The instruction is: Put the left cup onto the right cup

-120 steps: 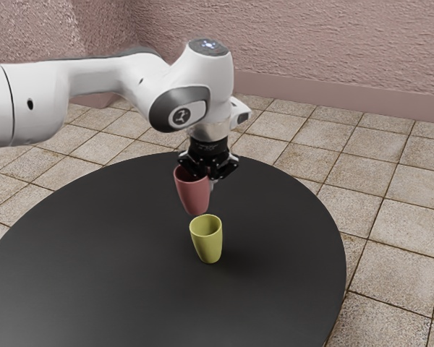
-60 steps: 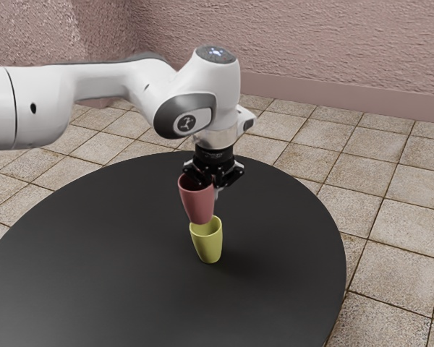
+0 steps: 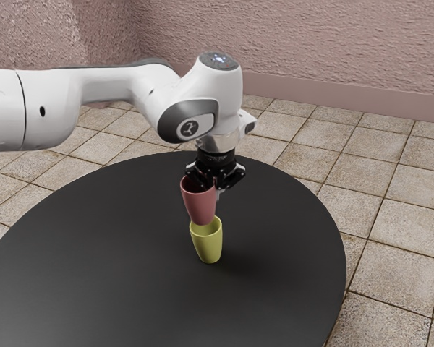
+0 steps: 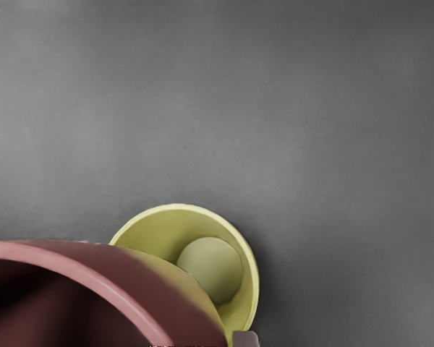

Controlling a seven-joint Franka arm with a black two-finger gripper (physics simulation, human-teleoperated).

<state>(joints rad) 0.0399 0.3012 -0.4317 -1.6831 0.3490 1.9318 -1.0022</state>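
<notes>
My gripper (image 3: 211,186) is shut on the rim of a dusty-red cup (image 3: 200,204), which hangs tilted with its base at the mouth of a yellow-green cup (image 3: 207,241). The yellow-green cup stands upright near the middle of the round black table (image 3: 94,267). In the wrist view the red cup's rim (image 4: 94,289) lies just under my hand and covers part of the yellow-green cup (image 4: 235,246), whose inside bottom shows past it.
The table's curved edge (image 3: 340,289) runs close on the exterior view's right, with a tiled floor (image 3: 398,188) beyond it. A pink textured wall (image 3: 311,36) stands behind.
My hand has moved toward the exterior view's right and down, bringing the red cup from beside and above the yellow-green cup to its mouth. The yellow-green cup has stayed put.
</notes>
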